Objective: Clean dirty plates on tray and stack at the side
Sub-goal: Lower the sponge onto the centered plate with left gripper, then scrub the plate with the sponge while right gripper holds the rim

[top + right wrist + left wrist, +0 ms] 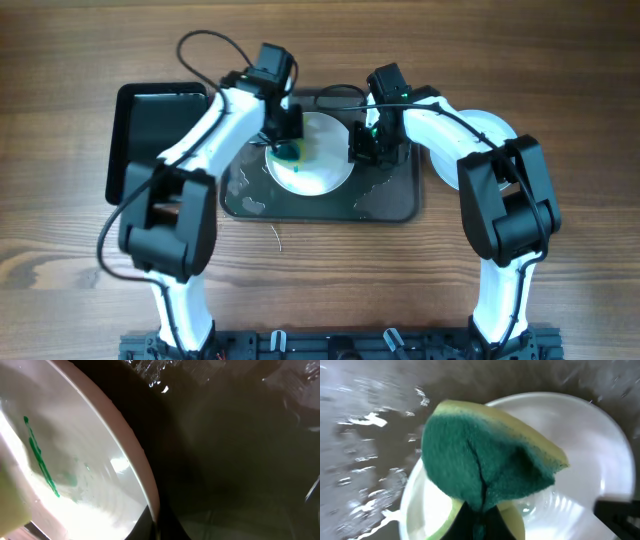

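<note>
A white plate (320,172) lies on the dark grey tray (392,197), and a teal-green smear (41,464) runs across its surface. My left gripper (287,128) is shut on a green and yellow sponge (487,457), which presses onto the plate's (580,455) left part. My right gripper (362,143) is shut on the plate's right rim (142,472), and its fingers (170,527) pinch that edge from both sides. In the right wrist view the wet tray (240,460) shows dark beside the rim.
A smaller glossy black tray (150,130) stands to the left of the grey one. A pale round plate (492,125) lies right of the tray, partly hidden under my right arm. Puddles of water (375,188) lie on the tray's front part.
</note>
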